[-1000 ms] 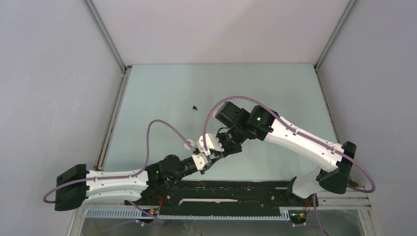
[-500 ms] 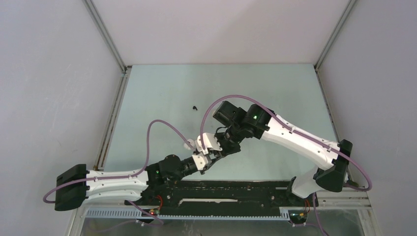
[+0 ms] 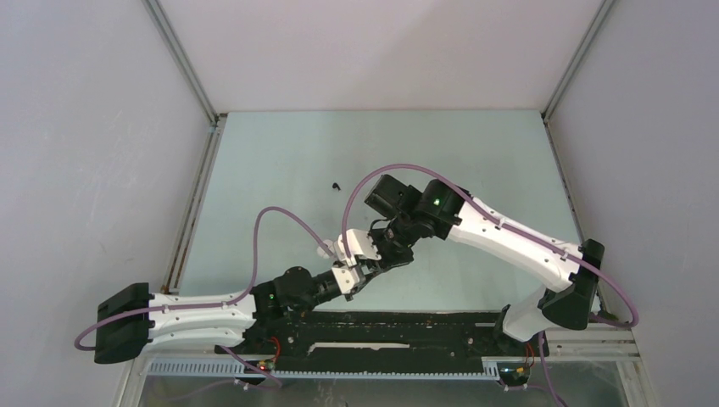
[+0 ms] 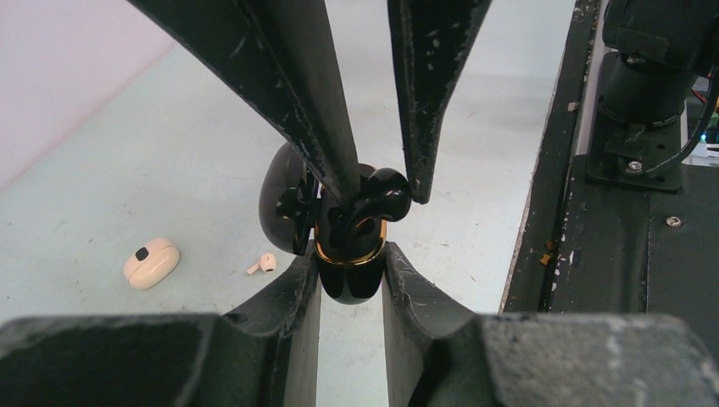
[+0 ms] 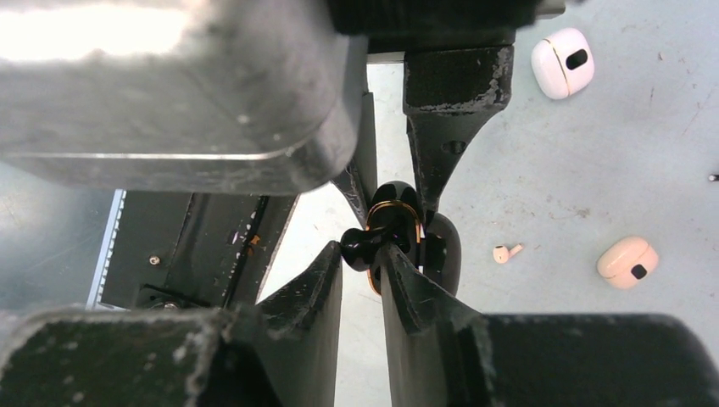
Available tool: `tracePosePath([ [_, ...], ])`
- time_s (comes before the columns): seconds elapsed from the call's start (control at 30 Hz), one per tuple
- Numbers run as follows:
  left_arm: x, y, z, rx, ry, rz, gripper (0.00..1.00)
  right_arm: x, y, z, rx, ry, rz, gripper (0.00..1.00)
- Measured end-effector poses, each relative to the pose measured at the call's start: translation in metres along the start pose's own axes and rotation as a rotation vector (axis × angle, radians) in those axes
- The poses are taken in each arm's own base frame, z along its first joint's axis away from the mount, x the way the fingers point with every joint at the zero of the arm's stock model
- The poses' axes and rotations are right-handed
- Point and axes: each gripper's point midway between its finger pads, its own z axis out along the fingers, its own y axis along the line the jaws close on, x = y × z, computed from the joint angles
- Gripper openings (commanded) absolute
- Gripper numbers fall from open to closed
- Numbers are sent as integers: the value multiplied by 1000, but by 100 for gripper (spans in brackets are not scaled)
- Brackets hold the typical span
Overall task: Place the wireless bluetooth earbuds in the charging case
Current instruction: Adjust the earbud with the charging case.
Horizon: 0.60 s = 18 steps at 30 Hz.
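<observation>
My left pincer (image 4: 350, 259) is clenched on the black charging case (image 4: 349, 287). It holds the case up off the table (image 3: 288, 153), lid swung open to one side and gold rim facing the other arm. Over the last second the right arm has crept a little leftward in the overhead view, closing in on the case, while the left has not budged. The right pincer (image 5: 362, 253) now has its tips right at the mouth. The black earbud (image 4: 383, 188) sits between them, its lower end already inside the rim and its head still proud. I cannot tell whether the right pincer is pinching the bud or merely flanking it. I judge the seating nearly done: a gentle press, then back away. The rest waits on the table: a beige-pink earbud (image 4: 264, 264) near a beige-pink case (image 4: 151, 263), a white case (image 5: 562, 61) farther off, and a dark speck (image 3: 337, 184) too small to identify.
</observation>
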Motion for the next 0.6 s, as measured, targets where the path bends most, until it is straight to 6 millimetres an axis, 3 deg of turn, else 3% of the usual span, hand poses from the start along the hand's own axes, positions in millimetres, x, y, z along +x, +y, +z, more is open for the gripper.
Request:
tracePosePath([
  [0.6, -11, -3, 2, 22, -47, -5, 5, -3, -8, -6, 51, 25, -33, 30],
])
